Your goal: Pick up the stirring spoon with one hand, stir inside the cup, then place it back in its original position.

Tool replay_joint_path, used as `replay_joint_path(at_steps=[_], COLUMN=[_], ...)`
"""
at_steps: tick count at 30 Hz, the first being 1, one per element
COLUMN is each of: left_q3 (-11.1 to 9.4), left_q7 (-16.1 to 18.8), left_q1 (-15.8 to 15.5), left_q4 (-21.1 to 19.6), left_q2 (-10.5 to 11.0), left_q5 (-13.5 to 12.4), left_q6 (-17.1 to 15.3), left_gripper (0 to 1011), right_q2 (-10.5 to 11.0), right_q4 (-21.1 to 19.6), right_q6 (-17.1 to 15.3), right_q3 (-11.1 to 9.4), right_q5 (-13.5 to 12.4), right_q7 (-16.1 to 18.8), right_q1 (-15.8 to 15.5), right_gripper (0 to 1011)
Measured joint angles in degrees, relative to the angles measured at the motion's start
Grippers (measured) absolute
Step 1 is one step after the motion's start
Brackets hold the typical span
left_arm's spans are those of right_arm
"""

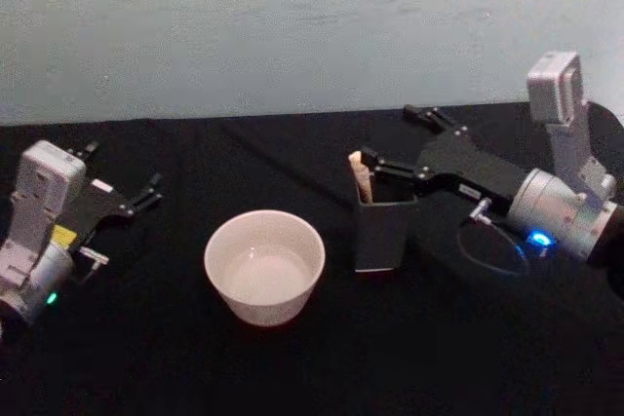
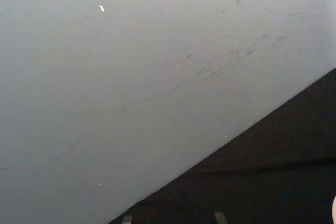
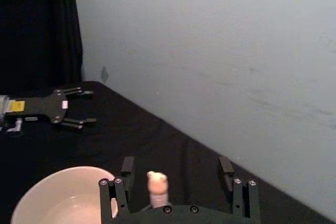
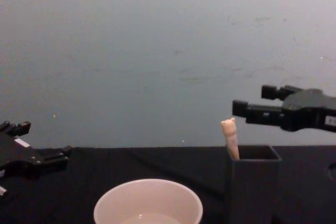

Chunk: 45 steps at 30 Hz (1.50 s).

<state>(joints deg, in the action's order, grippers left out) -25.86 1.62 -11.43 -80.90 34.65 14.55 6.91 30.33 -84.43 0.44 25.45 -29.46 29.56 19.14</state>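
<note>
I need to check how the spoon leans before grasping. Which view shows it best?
Chest view: the spoon handle stands side-on, leaning left, out of the holder. Head view shows it foreshortened; right wrist view, just its top.

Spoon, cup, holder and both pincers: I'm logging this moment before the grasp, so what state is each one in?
stirring spoon: standing tilted in the holder, bear head above the rim, not gripped.
cup: upright, no spoon in it.
holder: upright, holding the spoon.
right pincer: open, close by the spoon's head.
left pincer: open, idle, left of the cup.
</note>
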Motion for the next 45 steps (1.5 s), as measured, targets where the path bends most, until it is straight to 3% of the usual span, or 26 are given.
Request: replay_joint_path(at_steps=[9,19,28,45], left_q3=[0.0,0.0,0.0,0.0], left_q7=[0.0,0.0,0.0,0.0], left_q1=[0.0,0.0,0.0,0.0], left_q4=[0.0,0.0,0.0,0.0], left_q2=[0.0,0.0,0.0,0.0], left_q5=[0.0,0.0,0.0,0.0], left_q6=[0.0,0.0,0.0,0.0], left_gripper=[1001,1001,1001,1001], right_q2=[-1.98,-4.16,-5.14,-5.92], right_q4=[0.92,7.51,10.87,12.53], right_q6=[-1.45,-0.23,0.91,0.57], right_q3=[1.11,1.95,2.49,4.15], right_q5=[2.37,4.42,4.15,4.03], right_q7=[-0.36,2.71,6.19,8.01], right_q1=[0.31,3.62,5.83,7.22], right_gripper=[1002,1002,1002,1002])
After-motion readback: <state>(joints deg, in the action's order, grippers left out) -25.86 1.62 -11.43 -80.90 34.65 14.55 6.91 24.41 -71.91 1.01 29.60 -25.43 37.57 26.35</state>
